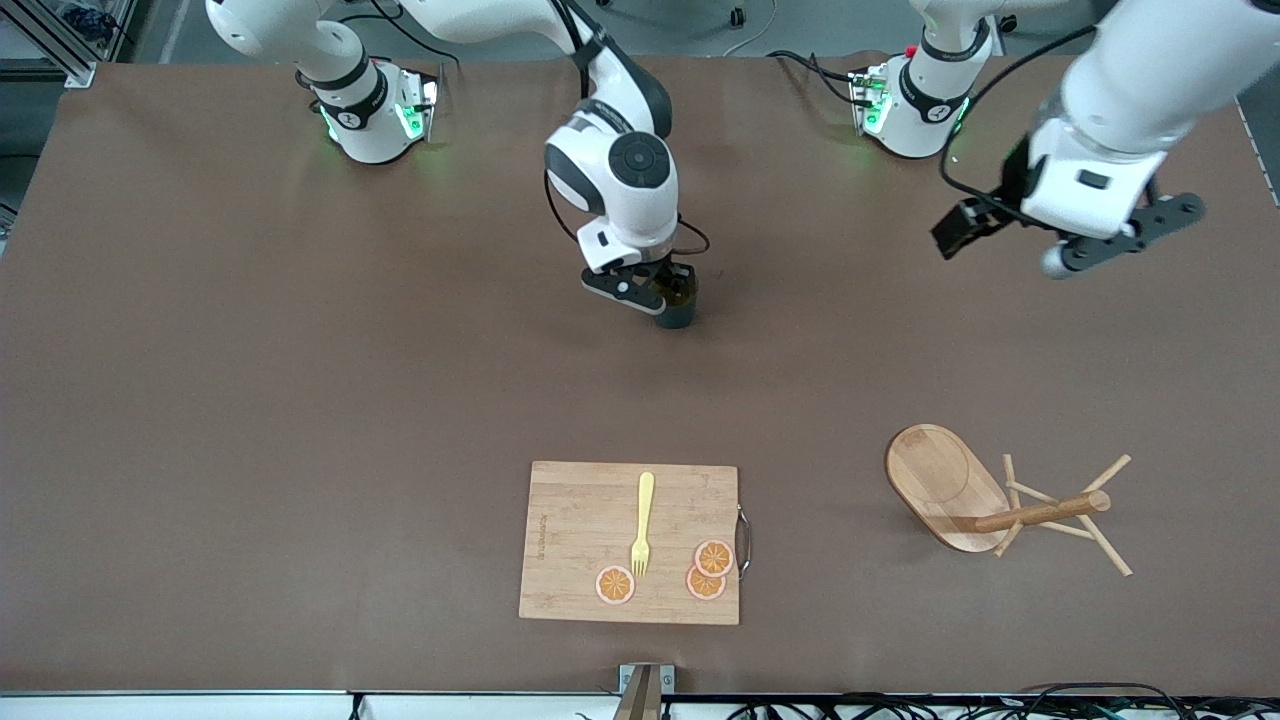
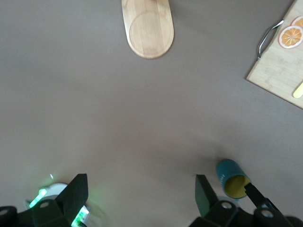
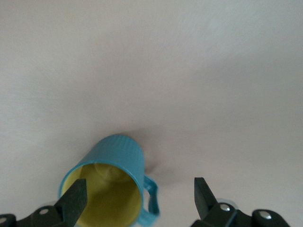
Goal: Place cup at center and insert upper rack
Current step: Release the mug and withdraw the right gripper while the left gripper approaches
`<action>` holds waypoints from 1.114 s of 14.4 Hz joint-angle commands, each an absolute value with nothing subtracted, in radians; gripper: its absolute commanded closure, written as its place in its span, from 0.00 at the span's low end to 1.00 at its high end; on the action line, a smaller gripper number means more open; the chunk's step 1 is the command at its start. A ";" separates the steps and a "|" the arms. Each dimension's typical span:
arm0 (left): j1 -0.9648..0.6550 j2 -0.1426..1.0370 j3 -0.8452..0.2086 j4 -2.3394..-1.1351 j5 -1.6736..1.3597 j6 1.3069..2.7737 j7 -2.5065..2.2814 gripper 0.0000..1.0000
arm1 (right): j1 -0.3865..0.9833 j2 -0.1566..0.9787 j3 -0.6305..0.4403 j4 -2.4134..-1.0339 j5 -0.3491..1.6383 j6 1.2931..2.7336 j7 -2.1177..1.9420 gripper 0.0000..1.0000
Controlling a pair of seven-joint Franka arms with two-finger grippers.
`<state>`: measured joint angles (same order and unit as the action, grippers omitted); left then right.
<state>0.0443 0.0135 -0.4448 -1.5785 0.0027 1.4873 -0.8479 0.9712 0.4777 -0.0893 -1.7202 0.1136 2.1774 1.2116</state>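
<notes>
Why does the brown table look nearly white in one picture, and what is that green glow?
Right wrist view: table washed pale around the cup, soft shadow beside it. Front view: green glow from base lights reflecting on the table. Left wrist view: same glow near the open left tool.

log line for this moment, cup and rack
cup: upright, table middle | right gripper: open, moving off cup | left gripper: open, moving | upper rack: on its side

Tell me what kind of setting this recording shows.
Likely a robotics lab bench staged with kitchen props: two arms bolted to a brown table, cables along its edge, plus a cutting board with fake orange slices, a cup and a toppled mug tree.
</notes>
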 commanded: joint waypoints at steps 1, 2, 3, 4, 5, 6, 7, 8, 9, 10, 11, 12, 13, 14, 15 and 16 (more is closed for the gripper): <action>0.052 -0.003 -0.563 -1.641 0.000 1.508 -1.058 0.00 | 0.885 0.342 -0.078 -1.764 0.104 2.062 1.079 0.00; 0.054 -0.011 -0.607 -1.670 0.002 1.540 -1.130 0.00 | 0.840 0.306 -0.078 -1.764 0.104 2.016 1.005 0.00; 0.052 -0.020 -0.641 -1.701 0.002 1.575 -1.194 0.00 | 0.786 0.273 -0.078 -1.767 0.103 1.973 0.917 0.00; 0.051 -0.026 -0.684 -1.732 0.011 1.613 -1.254 0.00 | 0.729 0.241 -0.078 -1.767 0.103 1.932 0.819 0.00; 0.049 -0.025 -0.739 -1.758 0.035 1.655 -1.319 0.00 | 0.662 0.212 -0.078 -1.766 0.103 1.889 0.704 0.00; 0.048 -0.018 -0.794 -1.781 0.075 1.690 -1.381 0.00 | 0.605 0.187 -0.078 -1.766 0.103 1.852 0.607 0.00; 0.045 -0.008 -0.858 -1.805 0.134 1.724 -1.437 0.00 | 0.531 0.161 -0.078 -1.766 0.101 1.812 0.501 0.00; 0.043 0.003 -0.900 -1.821 0.181 1.742 -1.480 0.00 | 0.464 0.143 -0.078 -1.764 0.092 1.781 0.400 0.00; 0.034 0.023 -0.937 -1.835 0.208 1.759 -1.523 0.00 | 0.401 0.132 -0.078 -1.763 0.062 1.760 0.291 0.00; 0.005 0.038 -0.959 -1.850 0.241 1.782 -1.569 0.01 | 0.331 0.124 -0.078 -1.760 0.025 1.741 0.178 0.00; -0.047 0.063 -0.959 -1.870 0.291 1.805 -1.624 0.01 | 0.265 0.121 -0.078 -1.753 -0.001 1.730 0.084 0.00; -0.108 0.098 -0.959 -1.890 0.358 1.818 -1.696 0.02 | 0.197 0.121 -0.078 -1.731 -0.017 1.715 -0.016 0.00; -0.170 0.160 -0.959 -1.896 0.447 1.819 -1.786 0.02 | 0.133 0.127 -0.078 -1.701 -0.018 1.688 -0.100 0.00; -0.220 0.228 -0.959 -1.896 0.521 1.818 -1.875 0.02 | 0.076 0.129 -0.078 -1.675 -0.020 1.668 -0.165 0.00; -0.263 0.292 -0.959 -1.894 0.591 1.818 -1.972 0.03 | 0.031 0.130 -0.078 -1.658 -0.029 1.664 -0.207 0.00; -0.294 0.355 -0.959 -1.893 0.673 1.819 -2.071 0.04 | 0.006 0.129 -0.078 -1.648 -0.069 1.663 -0.222 0.00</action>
